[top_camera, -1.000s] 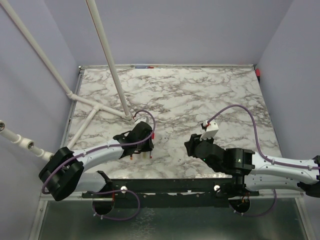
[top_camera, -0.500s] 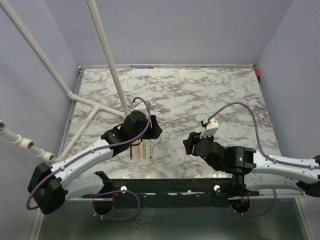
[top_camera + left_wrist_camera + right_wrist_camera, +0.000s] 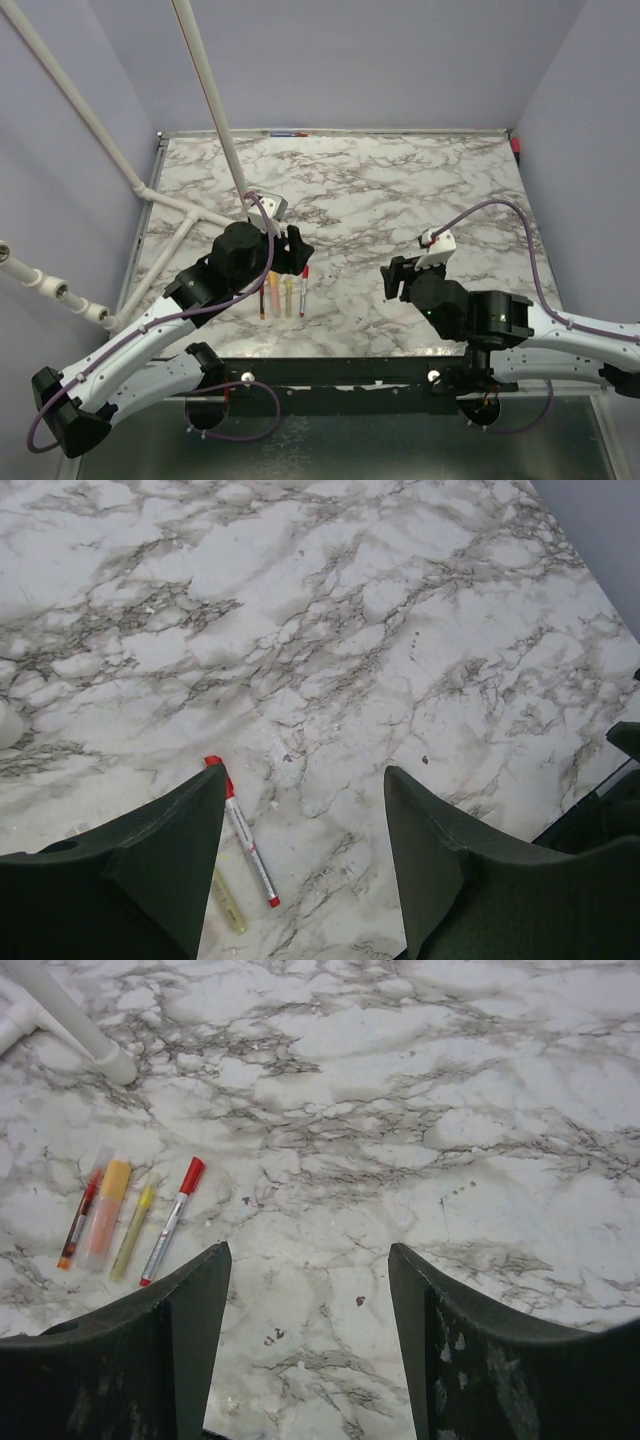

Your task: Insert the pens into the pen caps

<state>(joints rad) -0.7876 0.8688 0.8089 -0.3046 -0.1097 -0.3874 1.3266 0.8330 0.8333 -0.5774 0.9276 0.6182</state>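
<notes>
Marble-pattern worktop (image 3: 420, 190), both claws hung above it. Left claw (image 3: 305, 780): jaws spread, nothing gripped, bare marble and two of the pens seen in the gap. Right claw (image 3: 310, 1255): likewise released, gap empty. Four pens (image 3: 283, 296) are laid side by side in a tight, roughly parallel row on the worktop, just on the near side of the left claw and well to the left of the right claw. From the right wrist camera the row is seen ahead and to the left of that claw's left finger (image 3: 180, 1340). Order left to right: slim red pen (image 3: 78, 1222), fatter orange pen (image 3: 107, 1210), yellow pen (image 3: 133, 1232), grey pen (image 3: 165, 1238) with a red cap (image 3: 192, 1173) fitted on its far end. Whether the other three are capped cannot be told. From the left wrist camera only the grey pen and part of the yellow pen are shown, right beside the tip of that claw's left finger (image 3: 165, 865), the yellow one partly hidden behind it. No contact between finger and pens. A white pipe frame (image 3: 218, 120) is footed on the worktop just beyond the left claw.
</notes>
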